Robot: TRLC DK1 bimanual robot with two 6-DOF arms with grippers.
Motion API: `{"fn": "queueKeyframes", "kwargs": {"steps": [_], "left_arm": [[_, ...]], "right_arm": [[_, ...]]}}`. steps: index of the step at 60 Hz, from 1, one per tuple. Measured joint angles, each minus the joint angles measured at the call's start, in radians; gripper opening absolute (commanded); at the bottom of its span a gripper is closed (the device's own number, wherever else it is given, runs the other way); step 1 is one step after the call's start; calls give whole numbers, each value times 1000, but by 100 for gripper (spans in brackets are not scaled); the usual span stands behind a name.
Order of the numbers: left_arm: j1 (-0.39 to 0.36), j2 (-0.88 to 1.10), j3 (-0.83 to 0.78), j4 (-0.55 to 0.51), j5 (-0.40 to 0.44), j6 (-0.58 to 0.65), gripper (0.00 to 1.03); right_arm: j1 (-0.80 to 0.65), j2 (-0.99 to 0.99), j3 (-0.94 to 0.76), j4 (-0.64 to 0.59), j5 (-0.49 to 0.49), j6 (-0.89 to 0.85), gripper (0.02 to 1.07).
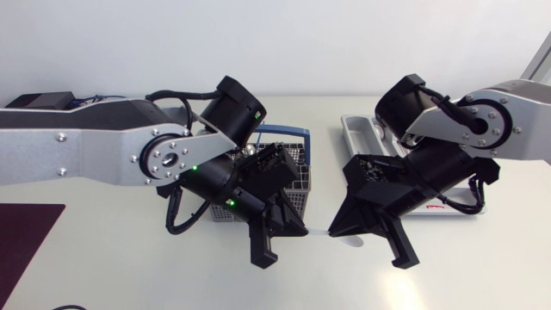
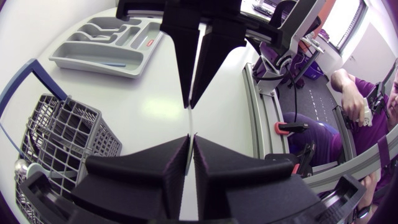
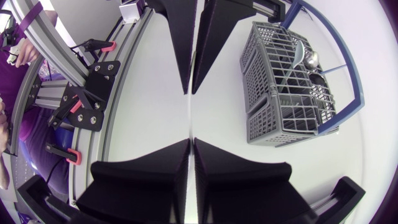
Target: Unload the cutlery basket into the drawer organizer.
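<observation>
Between the fingers of the left end effector (image 2: 190,138), a thin white utensil (image 1: 318,232) is clamped. It is seen edge-on from the left wrist view, and the fingers are pressed against it from both sides. Directly opposite, tip to tip and just apart, the right end effector (image 3: 191,142) is clenched on the other portion of the same utensil. The piece is thus gripped by both at once and bridges the short gap between them over the desk (image 1: 482,271). A rounded end is noted beneath the right end effector in the head view; the exact type of utensil cannot be determined.

Just behind the left end effector, the cutlery basket (image 1: 301,176) is found standing upright on the desk. It is of grey mesh, with a blue handle (image 1: 284,132) raised over it. A metal spoon (image 3: 306,58) and some dark pieces are observed inside; which compartment holds them cannot be told.

The drawer organizer (image 2: 87,64) is located behind the right end effector, lying flat and set apart from the basket. In the head view it is largely covered by the right arm (image 1: 508,120). The left arm (image 1: 77,151) is seen entering from the opposite side. A dark mat (image 1: 26,245) is recorded at the near left corner of the desk.
</observation>
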State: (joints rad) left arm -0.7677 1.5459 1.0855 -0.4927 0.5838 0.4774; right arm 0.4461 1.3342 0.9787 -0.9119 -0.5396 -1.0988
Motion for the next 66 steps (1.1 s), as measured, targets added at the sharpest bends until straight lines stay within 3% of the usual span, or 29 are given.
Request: {"fn": "queueKeyframes", "kwargs": {"steps": [9, 13, 22, 25, 57, 66], "left_arm": [[0, 0, 0, 0, 11, 0, 10], [0, 0, 0, 0, 11, 0, 10], [0, 0, 0, -9, 11, -7, 10], [2, 0, 0, -13, 11, -10, 10], [71, -28, 42, -44, 5, -118, 10], [84, -82, 32, 58, -55, -167, 11]], "right_arm": [[0, -24, -19, 12, 4, 1, 12], [0, -35, -32, 29, 5, 4, 31], [0, -73, -50, 57, 17, 31, 85], [0, -97, -55, 70, 31, 40, 94], [-26, -296, -132, 317, 126, 266, 96], [-101, -296, -132, 361, 92, 399, 96]]}}
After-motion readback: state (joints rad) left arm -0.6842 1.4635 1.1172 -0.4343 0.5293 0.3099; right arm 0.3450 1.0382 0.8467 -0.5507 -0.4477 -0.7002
